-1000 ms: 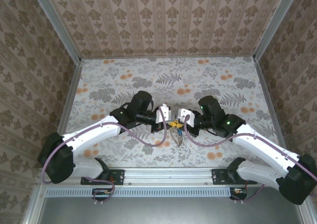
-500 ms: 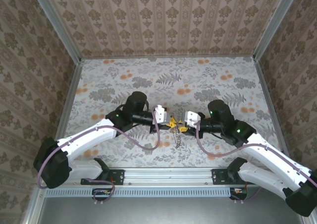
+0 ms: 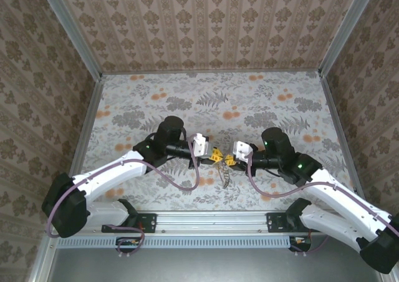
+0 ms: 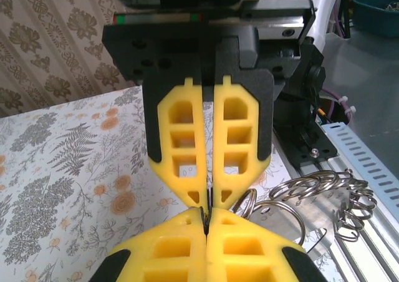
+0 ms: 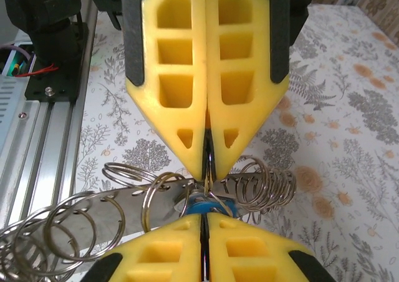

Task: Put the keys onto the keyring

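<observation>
**A:** Top view! The left pincer (image 3: 214,155) and right pincer (image 3: 229,160) are nose to nose over the surface (image 3: 156,95). They're close to its near edge, about midway between the side edges.

**B:** And the keyring (image 3: 225,177), a bunch of metal loops, sits just below that meeting point, toward the near edge.

**A:** Left wrist view now. The left pincer's yellow pads (image 4: 249,251) are pressed flat together, clenched. The right pincer faces them tip to tip, its pads slightly apart.

**B:** The keyring (image 4: 312,194) shows just right of those tips, with one loop right beside the right pincer's pad.

**A:** Right wrist view, and there's the blue-headed key (image 5: 202,206)! It's right at the right pincer's tips, just beyond its slightly parted pads.

**B:** The left pincer is clamped tight just above it. What it's nipping, I cannot tell. The keyring's loops fan out on both sides of the tips.
</observation>
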`<state>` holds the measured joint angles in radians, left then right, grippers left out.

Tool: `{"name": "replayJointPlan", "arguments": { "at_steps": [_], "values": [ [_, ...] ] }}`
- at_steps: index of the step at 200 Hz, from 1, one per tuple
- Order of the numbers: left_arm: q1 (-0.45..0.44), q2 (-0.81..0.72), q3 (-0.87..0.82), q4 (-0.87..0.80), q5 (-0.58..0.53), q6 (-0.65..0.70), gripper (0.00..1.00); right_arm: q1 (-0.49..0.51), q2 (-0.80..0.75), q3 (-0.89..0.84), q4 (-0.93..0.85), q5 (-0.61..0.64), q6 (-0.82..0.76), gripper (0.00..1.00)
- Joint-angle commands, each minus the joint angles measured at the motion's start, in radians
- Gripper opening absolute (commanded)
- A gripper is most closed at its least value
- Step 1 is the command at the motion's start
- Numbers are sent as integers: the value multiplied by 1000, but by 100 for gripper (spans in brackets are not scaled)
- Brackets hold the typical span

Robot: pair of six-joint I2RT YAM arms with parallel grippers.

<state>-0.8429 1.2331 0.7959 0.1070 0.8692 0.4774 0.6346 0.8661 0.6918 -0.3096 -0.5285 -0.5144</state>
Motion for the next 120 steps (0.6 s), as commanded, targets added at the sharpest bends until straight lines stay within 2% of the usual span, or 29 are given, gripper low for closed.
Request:
{"name": "replayJointPlan", "arguments": {
  "at_steps": [1,30,51,65,74,120],
  "values": [
    [1,-28,-9,63,47,-15,0,-4,17,6,34,-20,25,13],
    [-5,-20,-17,102,42,-37,0,-5,25,-8,63,-45,35,13],
    [-5,-20,-18,101,42,-38,0,-4,-26,-25,58,-10,17,18],
    [-5,-23,-21,99,45,-36,0,-8,-74,-40,56,43,9,28],
    [-5,-24,-20,97,50,-34,0,-14,-101,-44,43,57,-2,31],
    [-10,-22,-15,90,60,-36,0,-25,-101,-11,-3,25,-42,33]
  ]
}}
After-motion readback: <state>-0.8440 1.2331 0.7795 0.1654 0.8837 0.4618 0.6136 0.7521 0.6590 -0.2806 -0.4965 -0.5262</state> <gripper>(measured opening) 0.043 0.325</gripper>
